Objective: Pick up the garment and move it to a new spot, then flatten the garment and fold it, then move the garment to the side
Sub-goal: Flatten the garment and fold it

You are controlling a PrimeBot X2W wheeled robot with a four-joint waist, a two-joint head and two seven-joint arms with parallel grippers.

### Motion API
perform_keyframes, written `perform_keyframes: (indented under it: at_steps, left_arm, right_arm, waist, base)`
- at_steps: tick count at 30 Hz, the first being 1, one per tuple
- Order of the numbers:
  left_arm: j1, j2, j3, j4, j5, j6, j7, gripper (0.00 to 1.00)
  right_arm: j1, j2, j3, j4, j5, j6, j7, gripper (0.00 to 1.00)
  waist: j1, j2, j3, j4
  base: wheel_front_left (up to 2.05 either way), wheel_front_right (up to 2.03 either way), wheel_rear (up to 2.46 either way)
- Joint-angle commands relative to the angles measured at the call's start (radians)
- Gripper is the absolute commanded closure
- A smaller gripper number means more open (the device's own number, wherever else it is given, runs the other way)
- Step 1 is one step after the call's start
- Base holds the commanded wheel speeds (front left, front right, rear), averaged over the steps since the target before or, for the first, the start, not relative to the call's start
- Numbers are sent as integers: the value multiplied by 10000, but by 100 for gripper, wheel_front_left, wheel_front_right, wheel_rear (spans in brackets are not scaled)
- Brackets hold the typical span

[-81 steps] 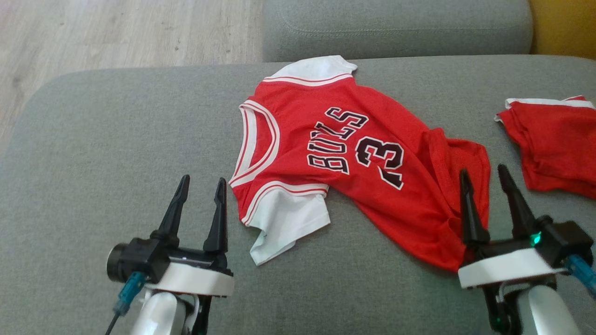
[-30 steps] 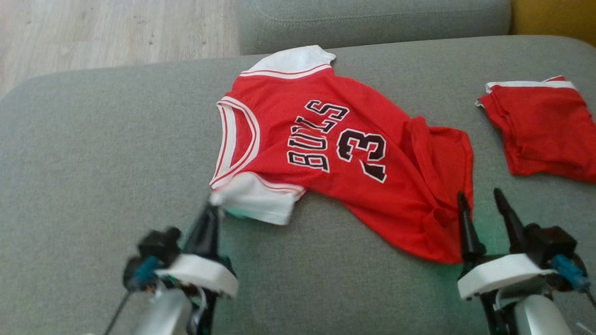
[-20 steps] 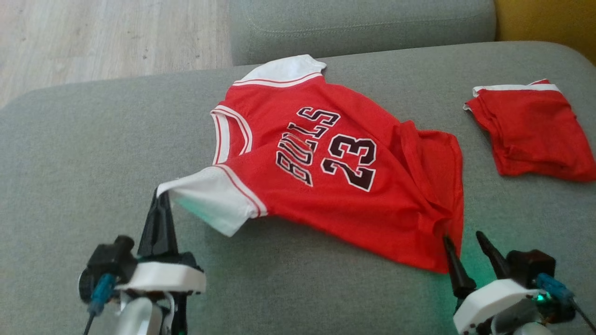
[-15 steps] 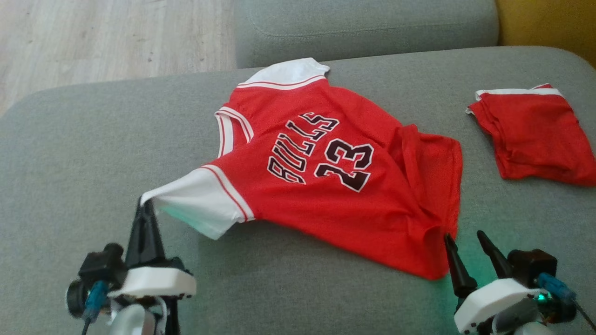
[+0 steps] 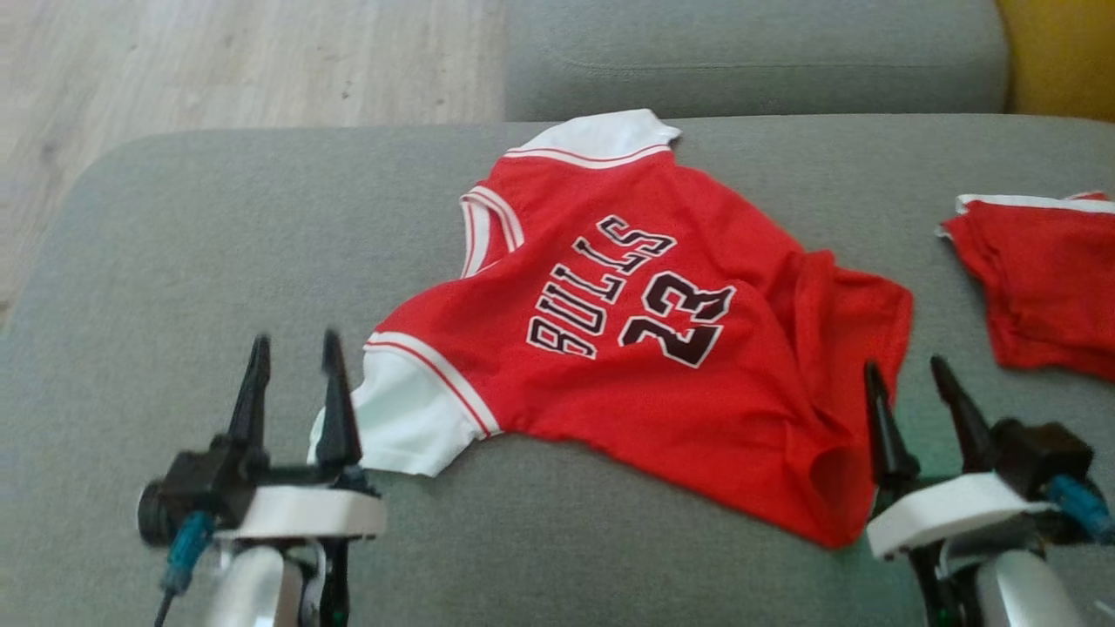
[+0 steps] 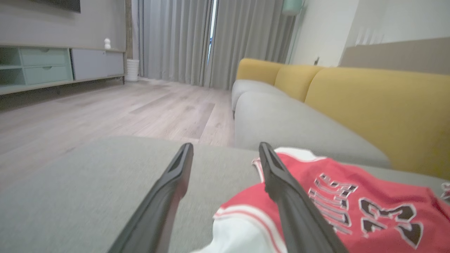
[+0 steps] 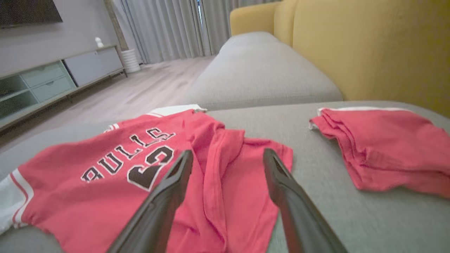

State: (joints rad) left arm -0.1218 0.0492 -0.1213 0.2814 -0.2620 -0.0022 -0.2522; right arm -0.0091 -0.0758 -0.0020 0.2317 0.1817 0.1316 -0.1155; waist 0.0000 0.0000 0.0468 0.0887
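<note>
The left end effector (image 6: 225, 146) has its two long dark fingers (image 6: 165, 200) spread wide, with bare grey fabric sofa cushion (image 6: 88, 182) in the gap between them. The right-hand finger crosses a red jersey with white sleeve trim and black "BULLS 23" lettering (image 6: 351, 196), which lies on the cushion; whether they touch is unclear. Beyond stand yellow sofa backrests (image 6: 369, 105), a pale wooden floor (image 6: 105, 112), long grey curtains (image 6: 182, 38) and a low cabinet with pale green drawers (image 6: 45, 66).
</note>
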Motion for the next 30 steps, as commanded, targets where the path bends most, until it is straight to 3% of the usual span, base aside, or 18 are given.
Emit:
perform_keyframes:
  at_steps: [1,9,14,20,26,30]
  left_arm:
    - [-307,19,100,-883,27,-200,-93,0]
    - [-153,13,-899,-1388,-325,-385,-94,0]
    - [-357,12,-1380,-1222,-509,-372,-94,0]
    - [-687,12,-1952,-1019,-760,-354,-94,0]
    - [-860,11,-2220,-907,-982,-242,-95,0]
    - [-854,11,-2244,-875,-1004,-183,-95,0]
  right_arm:
    - [-618,-82,151,-412,-89,-9,-200,0]
    - [-2195,-523,-295,288,-369,-9,512,0]
    - [-3911,-613,-984,1854,105,-9,1736,0]
    - [-5611,-1332,-857,3838,-226,-9,2940,0]
    - [-6419,-1764,-674,5727,-320,-9,4160,0]
    - [-6608,-1857,-304,6336,22,-9,4542,0]
  waist:
    - [0,0,173,297]
    - [0,0,700,999]
    - [0,0,1088,1528]
    - [0,0,1511,2156]
    - [0,0,1671,2535]
    - [0,0,1660,2588]
  base:
    - [0,0,0]
    - [0,0,0]
    - [0,0,0]
    - [0,0,0]
    - [0,0,0]
    - [0,0,0]
